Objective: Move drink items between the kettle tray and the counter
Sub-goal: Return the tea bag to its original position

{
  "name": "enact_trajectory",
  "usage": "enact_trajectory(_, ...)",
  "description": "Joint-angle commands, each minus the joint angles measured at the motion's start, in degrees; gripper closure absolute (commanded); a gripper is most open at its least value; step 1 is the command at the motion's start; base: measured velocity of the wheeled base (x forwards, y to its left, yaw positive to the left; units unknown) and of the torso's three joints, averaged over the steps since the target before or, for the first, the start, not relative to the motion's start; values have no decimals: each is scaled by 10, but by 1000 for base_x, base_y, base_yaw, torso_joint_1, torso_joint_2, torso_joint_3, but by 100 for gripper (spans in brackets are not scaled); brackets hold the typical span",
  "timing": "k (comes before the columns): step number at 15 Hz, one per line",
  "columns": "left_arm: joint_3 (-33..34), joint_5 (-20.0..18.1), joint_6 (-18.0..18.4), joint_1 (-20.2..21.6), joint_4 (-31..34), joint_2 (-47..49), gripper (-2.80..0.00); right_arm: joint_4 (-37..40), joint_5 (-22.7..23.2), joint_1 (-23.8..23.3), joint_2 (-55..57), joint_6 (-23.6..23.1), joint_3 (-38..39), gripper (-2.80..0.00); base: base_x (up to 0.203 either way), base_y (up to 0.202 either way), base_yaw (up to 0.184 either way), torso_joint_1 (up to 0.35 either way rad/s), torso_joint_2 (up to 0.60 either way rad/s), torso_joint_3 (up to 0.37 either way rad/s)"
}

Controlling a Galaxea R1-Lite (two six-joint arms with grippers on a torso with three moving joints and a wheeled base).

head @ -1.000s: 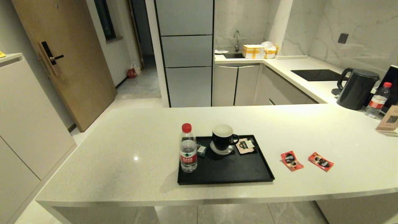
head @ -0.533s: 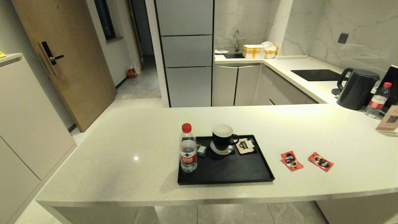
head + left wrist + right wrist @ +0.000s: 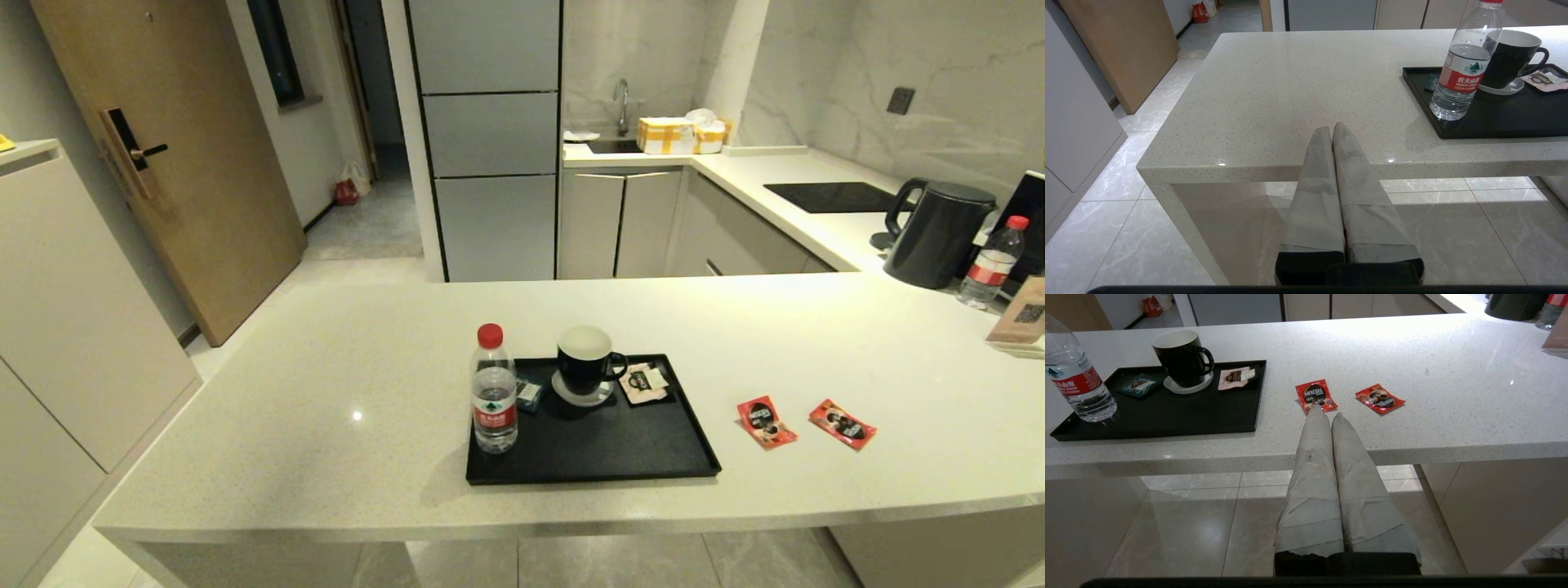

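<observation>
Nearest me: left pincer (image 3: 1332, 127), fingers pressed together, holding nothing, parked below and short of the counter (image 3: 326, 392) edge. Right pincer (image 3: 1326, 413), likewise together and empty, parked the same way.

Just past the right pincer: first red sachet (image 3: 1315, 396), flat on the counter, lying straight ahead of its tips. Second red sachet (image 3: 1379, 399), beside the first, a little off to the pincer's right, the two apart.

Ahead and left of the right pincer: black tray (image 3: 653, 457), holding a water bottle (image 3: 494, 392), a mug (image 3: 586, 359) on a saucer, a teal packet (image 3: 1139, 383) and a cream sachet (image 3: 645, 382).

Far right: kettle (image 3: 939, 233) with a second bottle.

Progress, as I judge it: nothing done; both red sachets sit off the tray, both transfers remain.

Obscured: neither arm shows in the head view; the teal packet is half hidden behind the bottle there.
</observation>
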State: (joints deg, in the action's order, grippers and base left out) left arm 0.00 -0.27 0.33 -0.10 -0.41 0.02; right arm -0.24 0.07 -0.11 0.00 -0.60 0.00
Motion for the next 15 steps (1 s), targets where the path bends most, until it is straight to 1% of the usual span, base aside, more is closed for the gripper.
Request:
enact_trajectory(1,0,0,0,0,0,0,0,0,0,0,0,0,0,0,0,0,0,0,0,0)
enact_trajectory(15,0,0,0,0,0,0,0,0,0,1,0,-1,0,0,0,0,0,0,0,0)
